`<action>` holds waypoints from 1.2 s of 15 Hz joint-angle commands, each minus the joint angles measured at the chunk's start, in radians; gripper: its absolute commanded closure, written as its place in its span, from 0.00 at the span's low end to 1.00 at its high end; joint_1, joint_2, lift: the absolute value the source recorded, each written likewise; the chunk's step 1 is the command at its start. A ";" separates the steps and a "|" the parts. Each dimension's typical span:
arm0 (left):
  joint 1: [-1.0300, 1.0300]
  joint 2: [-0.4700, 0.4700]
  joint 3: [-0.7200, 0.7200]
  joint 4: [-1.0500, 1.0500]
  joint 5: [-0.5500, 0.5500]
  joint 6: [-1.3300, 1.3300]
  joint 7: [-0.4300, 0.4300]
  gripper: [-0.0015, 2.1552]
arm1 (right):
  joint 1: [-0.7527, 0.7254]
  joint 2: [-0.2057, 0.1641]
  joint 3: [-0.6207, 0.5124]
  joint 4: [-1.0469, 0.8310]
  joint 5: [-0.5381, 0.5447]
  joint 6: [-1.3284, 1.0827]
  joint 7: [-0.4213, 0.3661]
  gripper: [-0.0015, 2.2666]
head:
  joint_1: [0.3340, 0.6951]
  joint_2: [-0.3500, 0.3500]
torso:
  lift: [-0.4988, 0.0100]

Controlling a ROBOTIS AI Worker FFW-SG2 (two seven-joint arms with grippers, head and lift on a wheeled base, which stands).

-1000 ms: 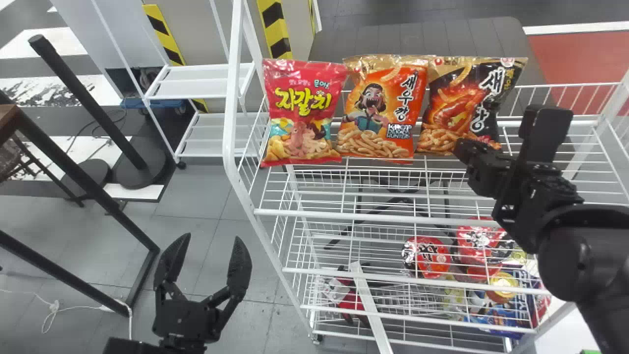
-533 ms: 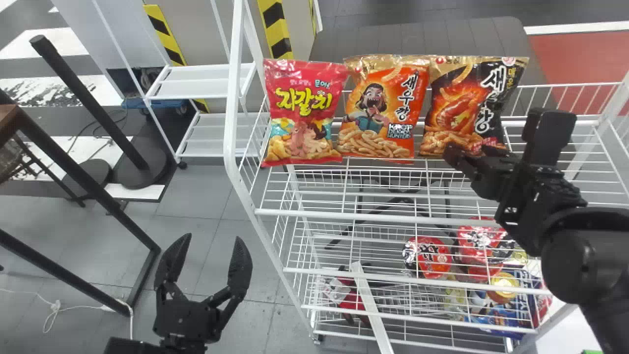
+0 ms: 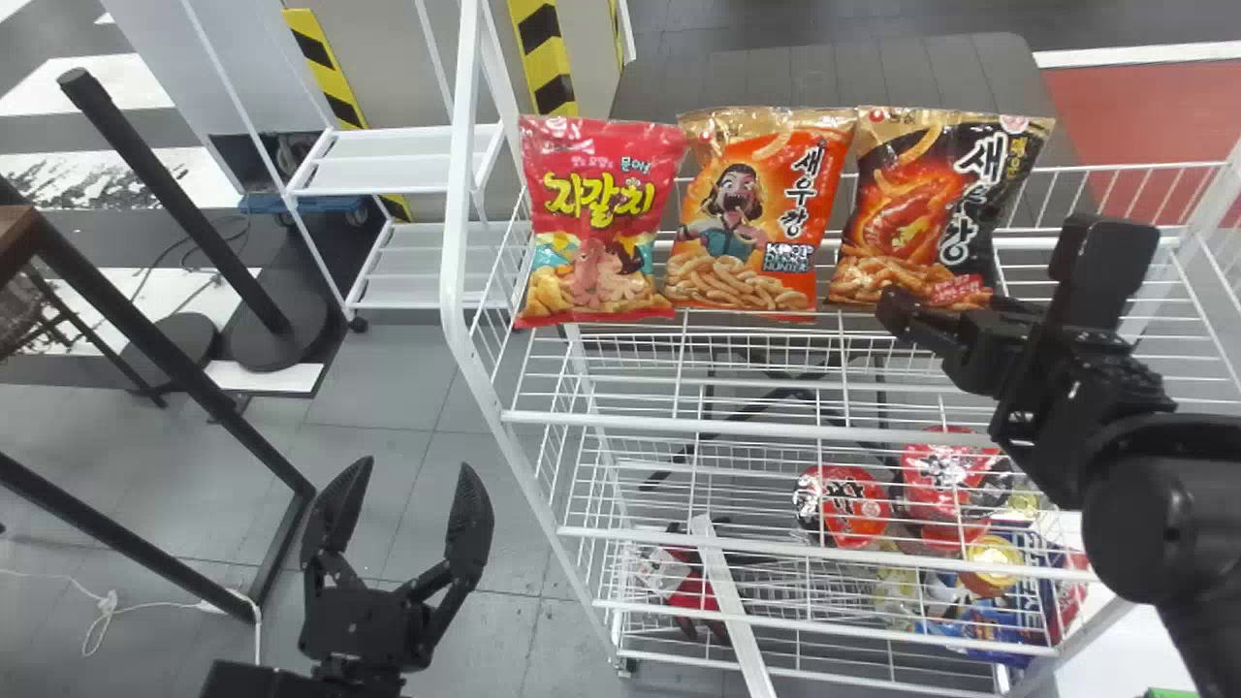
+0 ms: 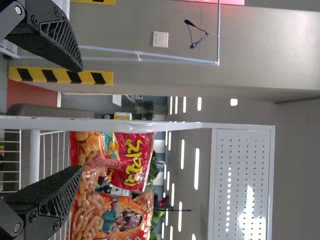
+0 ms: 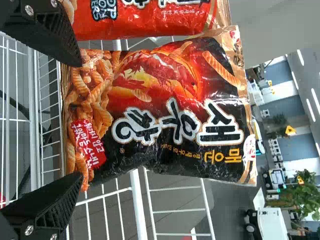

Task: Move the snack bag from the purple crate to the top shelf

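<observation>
Leaning at the right end of the row on the top shelf [image 3: 679, 424], the black bag [image 3: 921, 208] looks light and puffed, soft in the film but slippery, with brittle snacks inside that a hard pinch would likely crush. From where I stand, I'd take it gently by both lower sides, or by the flat top seam. The right gripper [image 5: 80, 120] has its fingers spread wide at the bag's lower end, clamped on nothing; whether they brush it, I can't tell. The left gripper [image 3: 417, 464] hangs apart-fingered and empty, idle beside the rack.
</observation>
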 commanded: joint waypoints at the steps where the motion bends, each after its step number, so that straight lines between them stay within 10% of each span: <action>1: -0.002 0.001 0.000 0.000 0.000 0.000 0.000 0.06 | 0.022 0.000 -0.014 -0.029 0.001 0.005 -0.001 0.01 | 1.00 0.77 | 0.98; 8: 0.001 0.000 0.000 -0.008 0.002 0.000 -0.003 0.06 | 0.232 -0.003 -0.014 -0.324 0.143 0.057 -0.044 0.02 | 1.00 0.75 | 0.98; 14: 0.024 0.000 0.028 -0.015 -0.031 -0.028 -0.008 0.06 | 0.506 0.014 -0.011 -0.394 0.249 -0.348 -0.029 0.03 | 1.00 0.74 | 0.98; 18: 0.036 0.000 0.064 -0.018 -0.032 0.000 -0.048 0.06 | 0.586 0.042 -0.066 -0.393 0.327 -0.381 0.112 0.03 | 1.00 0.78 | 0.98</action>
